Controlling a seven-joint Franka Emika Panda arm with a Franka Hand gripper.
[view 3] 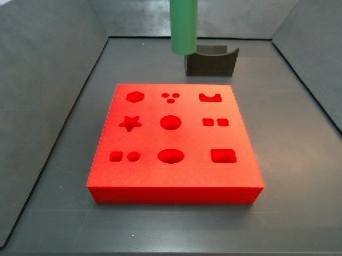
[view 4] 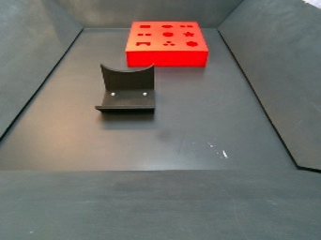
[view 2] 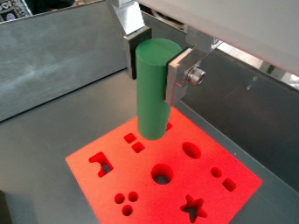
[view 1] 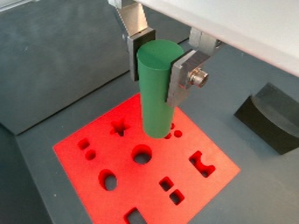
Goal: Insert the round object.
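1. The gripper is clamped on the long plain green cylindrical peg, near its top end; its flat silver fingers press on two sides of it.
2. The peg hangs upright in the air above the flat red block with shaped holes, not touching it, in both wrist views.
3. In a side view only the lower part of the green peg shows, above the far edge of the red block.
4. The dark L-shaped fixture stands on the dark floor just behind the block.
5. In a side view the fixture stands nearer, the red block farther.
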